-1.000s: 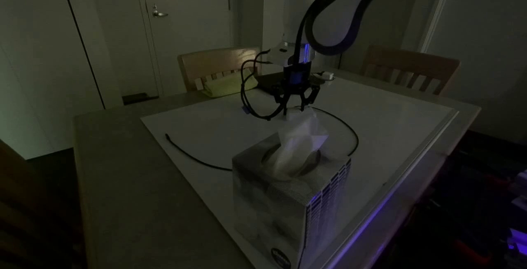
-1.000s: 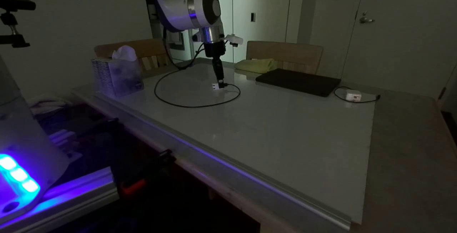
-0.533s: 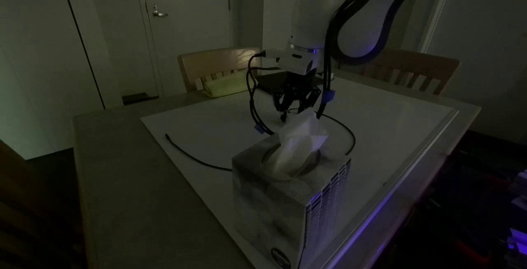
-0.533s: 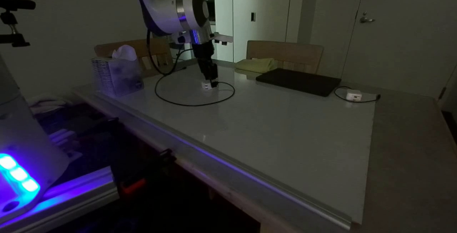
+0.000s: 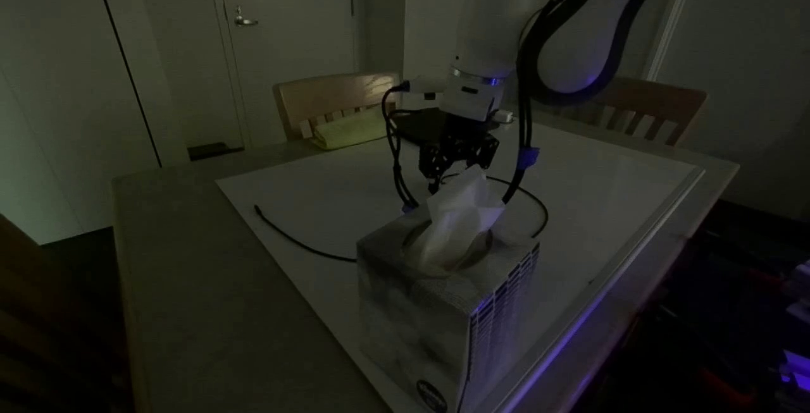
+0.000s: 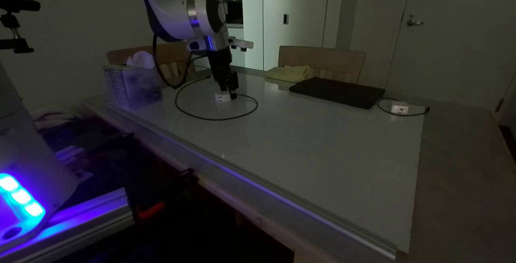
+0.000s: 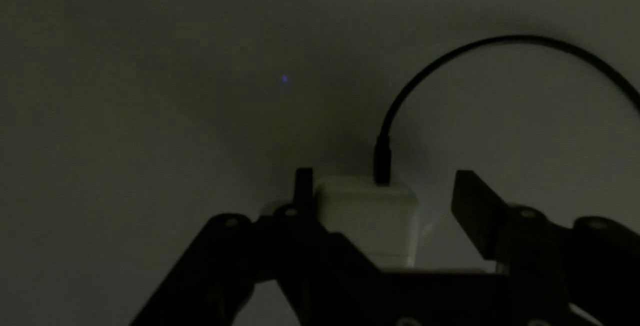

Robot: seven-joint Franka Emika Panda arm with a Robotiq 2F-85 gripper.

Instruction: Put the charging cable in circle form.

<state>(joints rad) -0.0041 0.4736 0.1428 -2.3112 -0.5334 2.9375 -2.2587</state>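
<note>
The charging cable is a thin black cord point(image 6: 217, 119) lying as an open loop on the white board. It also shows in an exterior view point(image 5: 543, 210), partly hidden behind the tissue box. Its whitish plug point(image 6: 222, 97) stands on the board, with the cord running out of it in the wrist view point(image 7: 382, 161). My gripper point(image 7: 384, 186) is open, with its fingers on either side of the plug block point(image 7: 370, 221). The left finger is against or very near the plug; a gap shows at the right finger. The gripper point(image 6: 231, 94) is low over the board.
A tissue box point(image 6: 139, 88) stands at the board's edge, large in an exterior view point(image 5: 417, 318). A flat black pad point(image 6: 337, 92), a yellow cloth point(image 6: 288, 74) and a second white plug with a short black cord point(image 6: 399, 108) lie on the far side. Chairs stand at the table.
The gripper and plug have moved together across the board, toward the tissue box. The cord's loop has become narrower on the plug's side. The cord's far free end has stayed put.
</note>
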